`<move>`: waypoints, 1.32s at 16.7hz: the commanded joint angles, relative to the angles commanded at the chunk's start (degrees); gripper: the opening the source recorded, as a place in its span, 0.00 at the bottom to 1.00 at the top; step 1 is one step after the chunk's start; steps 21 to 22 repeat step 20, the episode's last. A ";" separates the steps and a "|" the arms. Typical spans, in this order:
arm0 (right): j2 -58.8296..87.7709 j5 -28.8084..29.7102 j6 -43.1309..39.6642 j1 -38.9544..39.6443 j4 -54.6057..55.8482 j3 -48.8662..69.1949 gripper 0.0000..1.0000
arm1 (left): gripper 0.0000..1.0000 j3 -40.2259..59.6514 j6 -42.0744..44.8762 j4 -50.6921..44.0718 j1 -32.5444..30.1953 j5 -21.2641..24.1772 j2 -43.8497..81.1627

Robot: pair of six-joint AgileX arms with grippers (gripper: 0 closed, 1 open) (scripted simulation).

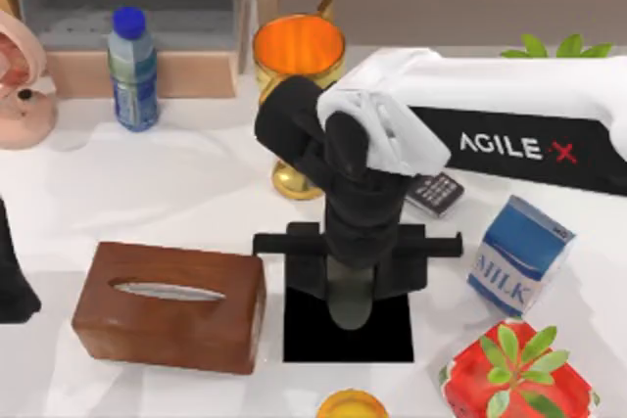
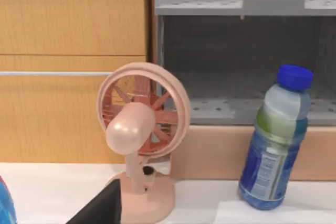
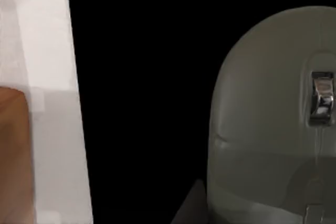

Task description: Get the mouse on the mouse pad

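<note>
On white table [image 1: 176,193], mouse [image 1: 350,302] over mouse pad [image 1: 392,335], right end effector [image 1: 350,286] grip unclear.

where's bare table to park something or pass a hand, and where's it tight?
Free: the white table between the water bottle and the tissue box, toward the top view's left. Tight: the right end effector with the mouse over the mouse pad, hemmed by the milk carton, keypad device, gold cup and strawberry-printed object.
</note>
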 joint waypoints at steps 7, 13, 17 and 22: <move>0.00 0.00 0.00 0.00 0.00 0.00 0.45 | 1.00 0.00 0.00 0.00 0.00 0.00 0.00; 0.00 0.00 0.00 0.00 0.00 0.00 0.90 | 1.00 0.00 0.00 0.00 0.00 0.00 0.00; 0.00 0.00 0.00 0.00 0.00 0.00 1.00 | 1.00 0.00 0.00 0.00 0.00 0.00 0.00; 0.00 0.00 0.00 0.00 0.00 0.00 1.00 | 1.00 0.00 0.00 0.00 0.00 0.00 0.00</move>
